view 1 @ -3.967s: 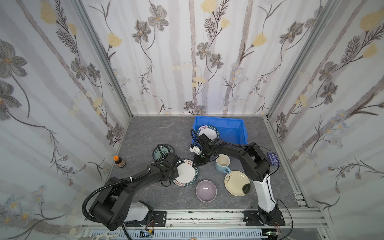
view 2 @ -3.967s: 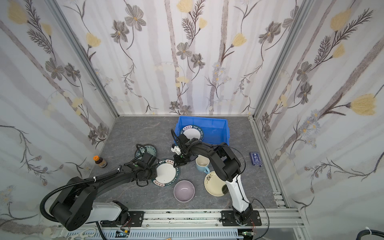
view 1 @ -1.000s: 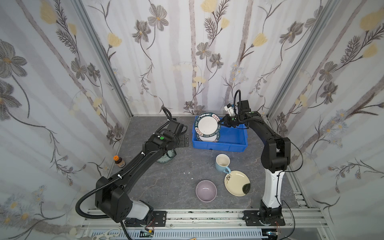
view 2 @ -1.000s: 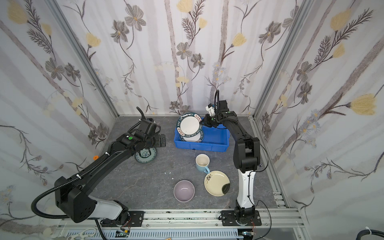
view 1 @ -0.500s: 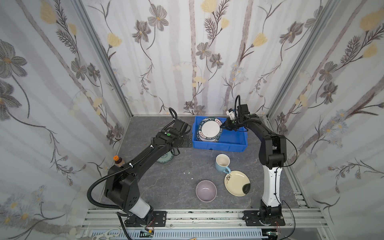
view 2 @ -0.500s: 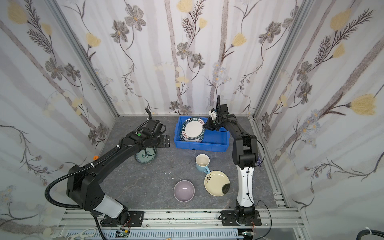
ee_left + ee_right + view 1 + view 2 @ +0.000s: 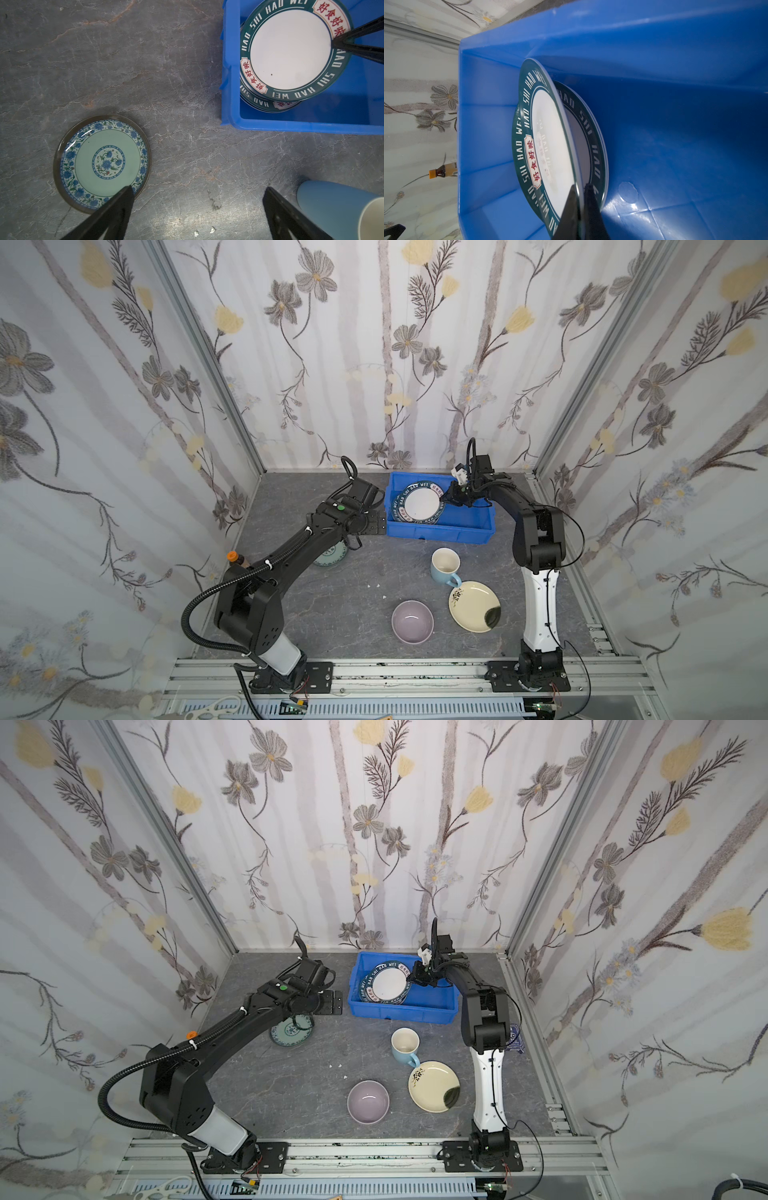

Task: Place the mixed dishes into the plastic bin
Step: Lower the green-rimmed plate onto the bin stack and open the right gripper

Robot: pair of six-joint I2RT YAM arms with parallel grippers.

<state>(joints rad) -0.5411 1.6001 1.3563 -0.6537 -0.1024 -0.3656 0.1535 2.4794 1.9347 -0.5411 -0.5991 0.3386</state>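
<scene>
My right gripper [image 7: 579,186] is shut on the rim of a teal-rimmed lettered plate [image 7: 419,504], holding it tilted inside the blue plastic bin [image 7: 440,531] at its left end. A second plate [image 7: 593,141] of the same kind lies under it on the bin floor. Outside the bin's left wall my left gripper [image 7: 198,188] hangs open and empty over the table, between a teal floral plate [image 7: 101,164] and the light-blue mug [image 7: 332,201]. A lilac bowl [image 7: 412,621] and a cream plate [image 7: 473,605] sit near the front.
A small brown bottle [image 7: 235,558] with an orange cap stands by the left wall, partly behind the left arm. The right half of the bin holds nothing. Flowered walls close in three sides, and a metal rail runs along the front.
The right gripper has lowered the lettered plate from above the bin's rim down into the bin. The left gripper has shifted right, closer to the bin's left wall, staying open.
</scene>
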